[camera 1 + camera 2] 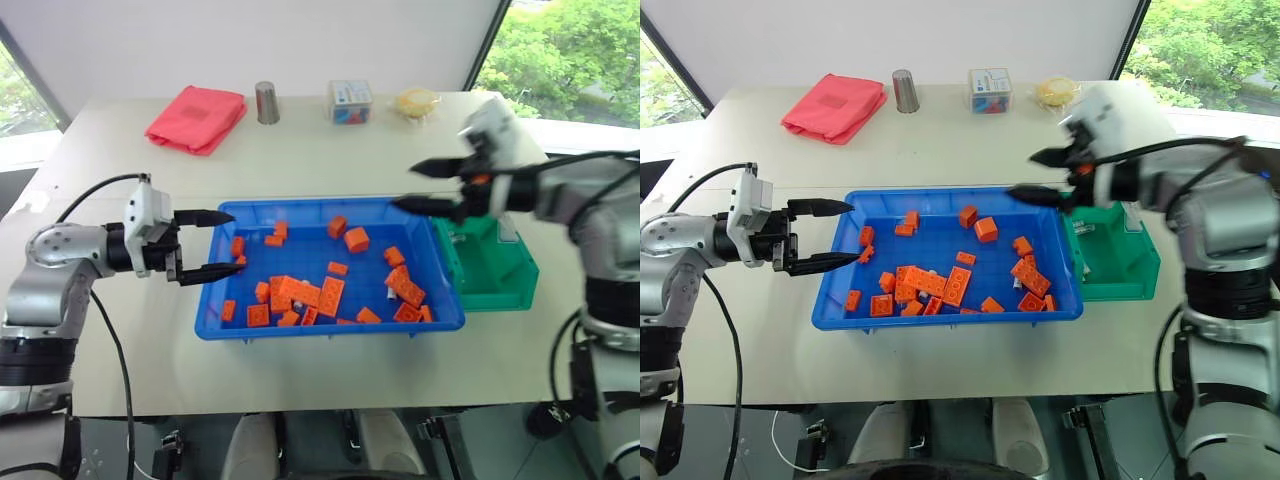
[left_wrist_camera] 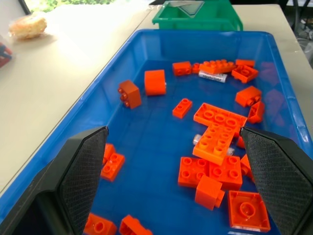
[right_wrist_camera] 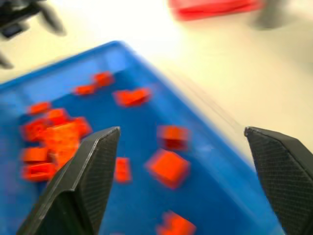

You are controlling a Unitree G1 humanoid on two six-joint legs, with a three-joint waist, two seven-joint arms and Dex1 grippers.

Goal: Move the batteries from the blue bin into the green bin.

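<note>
Batteries point(image 2: 213, 77) lie partly buried among orange bricks point(image 1: 330, 295) in the blue bin point(image 1: 330, 327). Green bin point(image 1: 500, 280) contents indistinct. Left end effector point(image 1: 207, 244) and right end effector point(image 1: 432, 186) both released, empty.

The left arm reached in from the left side, forearm roughly level, its wrist turned so the left gripper point(image 1: 210, 246) pointed across toward the right. Its two black fingers point(image 2: 80, 171) stood well apart, one above the other, with nothing between them. The right arm came in from the right side, elbow bent, and was raised higher than the left one. The right gripper point(image 1: 437, 187) pointed leftward and slightly downward, its fingers point(image 3: 93, 169) spread wide and empty too.
</note>
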